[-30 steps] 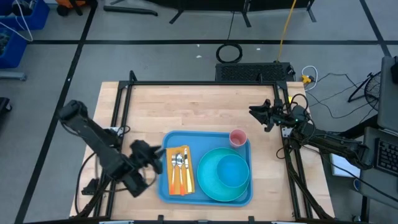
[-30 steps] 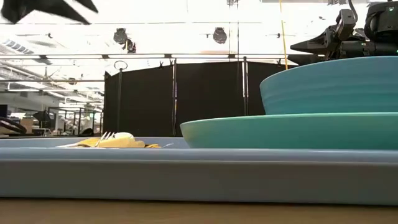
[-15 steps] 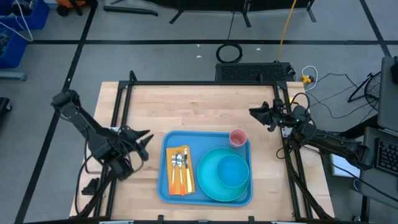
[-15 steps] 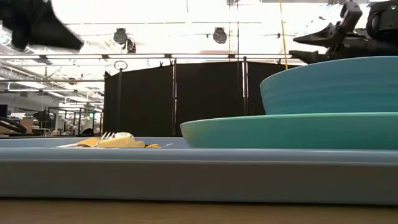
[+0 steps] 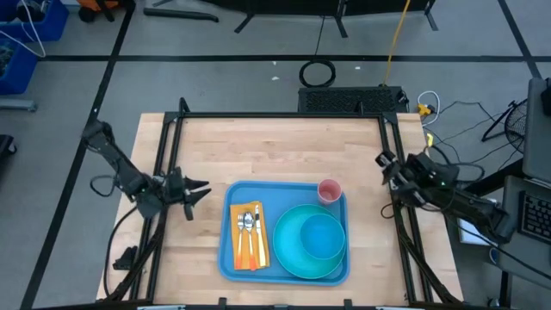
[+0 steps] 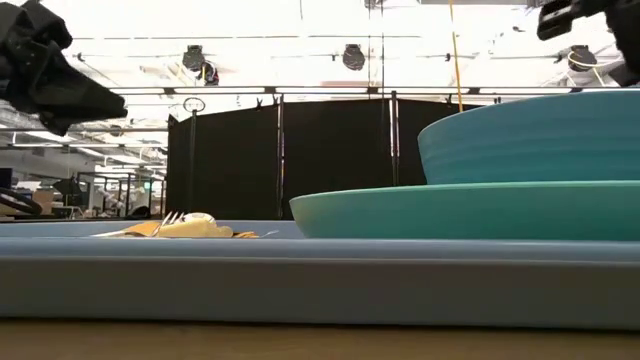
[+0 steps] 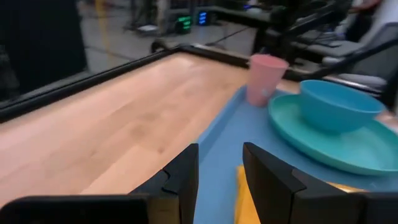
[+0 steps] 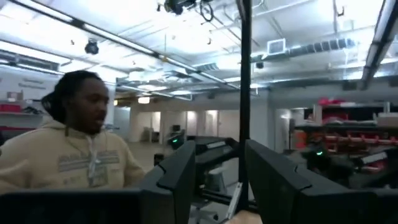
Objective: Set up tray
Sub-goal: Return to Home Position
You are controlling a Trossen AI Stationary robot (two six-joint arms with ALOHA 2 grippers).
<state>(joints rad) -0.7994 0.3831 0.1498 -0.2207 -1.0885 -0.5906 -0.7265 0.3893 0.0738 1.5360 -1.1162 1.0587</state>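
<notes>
The blue tray (image 5: 231, 258) lies on the wooden table near its near edge. On it are a teal plate (image 5: 293, 251) with a teal bowl (image 5: 323, 236), a pink cup (image 5: 329, 190) upright in its far right corner, and an orange napkin (image 5: 248, 237) carrying a fork and spoon (image 5: 247, 224). My left gripper (image 5: 198, 193) hovers open just left of the tray; its wrist view shows the open fingers (image 7: 220, 149) pointing along the tray's left rim (image 7: 217, 134). My right gripper (image 5: 383, 161) is open at the table's right edge, raised and pointing up into the room (image 8: 221, 146).
A black metal frame (image 5: 280, 114) borders the table's far, left and right sides. Bare wood (image 5: 267, 151) lies between the tray and the far edge. A person in a beige hoodie (image 8: 81, 155) shows beyond the table in the right wrist view.
My left gripper has drawn back from the tray's left rim toward the table's left edge and far side, staying open. My right gripper has pulled back toward the table's right edge. The tray and its contents have kept still.
</notes>
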